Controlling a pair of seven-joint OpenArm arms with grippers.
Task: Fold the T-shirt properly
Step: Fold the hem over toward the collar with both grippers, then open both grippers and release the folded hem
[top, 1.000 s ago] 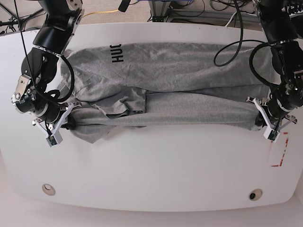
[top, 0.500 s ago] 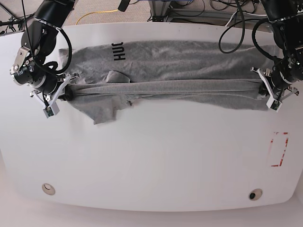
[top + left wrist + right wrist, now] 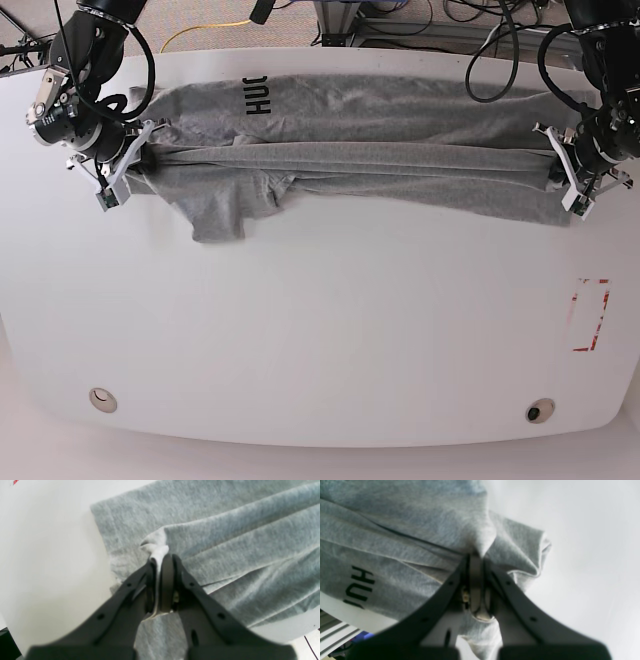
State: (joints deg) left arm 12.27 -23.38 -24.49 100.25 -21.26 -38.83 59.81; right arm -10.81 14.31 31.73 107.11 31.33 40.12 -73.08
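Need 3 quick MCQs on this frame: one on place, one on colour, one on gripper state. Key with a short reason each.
1. Where does the T-shirt lie on the table?
A. along the far edge
B. at the near edge
C. in the middle

2. What colour is the lettering?
A. red
B. black
C. white

3. How are the two grippers?
A. both open
B. one open, one shut
C. both shut on cloth

Key: 1 A, the shirt stretches across the table's far side. 2 B, dark block letters on grey. 3 C, left gripper and right gripper each pinch fabric.
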